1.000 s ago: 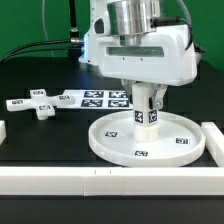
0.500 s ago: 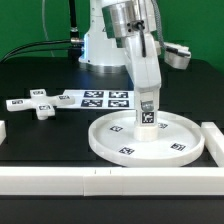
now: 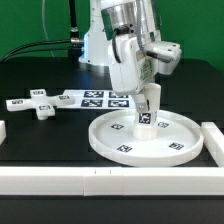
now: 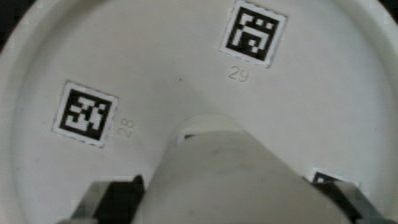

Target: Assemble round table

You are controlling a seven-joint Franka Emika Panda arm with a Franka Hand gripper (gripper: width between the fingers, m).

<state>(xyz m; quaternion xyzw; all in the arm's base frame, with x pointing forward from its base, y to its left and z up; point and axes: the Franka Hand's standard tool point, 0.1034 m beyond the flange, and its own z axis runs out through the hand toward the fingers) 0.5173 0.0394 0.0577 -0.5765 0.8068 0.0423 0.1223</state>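
The robot's hand (image 3: 148, 102) points downward with a slight lean and is clenched on the short white post (image 3: 146, 117), gripping it near its top. In the wrist view the post (image 4: 228, 160) fills the lower middle of the picture as a pale tapering shape. A dark finger pad (image 4: 116, 200) sits against one side of it, and the other pad shows at the opposite side.

The post carries small black-and-white square tags. Its lower end sits at the middle of the large round disc (image 3: 178, 133). The pictures do not show whether the post is fully seated there. It stands upright, not in line with the hand.

The disc is white with a raised rim and lies flat on the black tabletop (image 3: 40, 140). Several square tags are spaced around its face. Two of them show clearly in the wrist view, on the disc's inner surface (image 4: 160, 60).

Above the hand, the white and silver arm (image 3: 128, 40) rises out of the picture.

Toward the exterior view's left, well apart from the disc, the white cross-shaped piece (image 3: 38, 106) lies flat on the tabletop. Beside it, between it and the arm's base, lies the marker board (image 3: 97, 98) with its row of tags.

A long white border bar (image 3: 100, 178) runs along the near edge of the tabletop. A shorter one (image 3: 213, 140) stands just beyond the disc on the exterior view's right.
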